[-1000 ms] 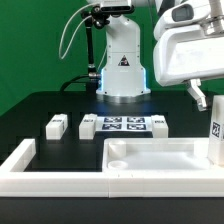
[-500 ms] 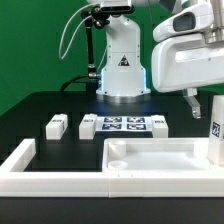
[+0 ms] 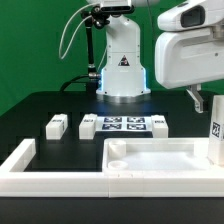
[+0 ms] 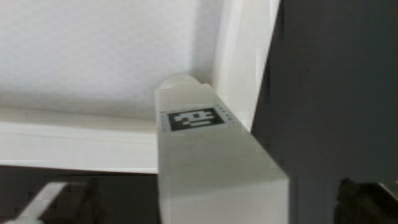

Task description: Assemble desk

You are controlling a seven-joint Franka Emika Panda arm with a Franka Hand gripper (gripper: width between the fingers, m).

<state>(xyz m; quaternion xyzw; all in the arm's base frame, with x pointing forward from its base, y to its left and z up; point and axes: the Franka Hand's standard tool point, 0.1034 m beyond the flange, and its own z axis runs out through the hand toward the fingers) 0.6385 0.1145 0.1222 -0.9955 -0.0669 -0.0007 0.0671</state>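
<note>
Desk top (image 3: 160, 162) lies flat at the near right of the black tabletop (image 3: 40, 105), rim upward, its long axis running left to right. One leg block (image 3: 215, 140) stands upright at its right end, long axis vertical, with a black-and-white square tag on its side. The tag carries no readable writing. The jaws are at this leg's upper part, but they are still open. Three leg blocks (image 3: 57, 125) (image 3: 87, 126) (image 3: 160, 124) lie beside the marker board (image 3: 125, 124).
</note>
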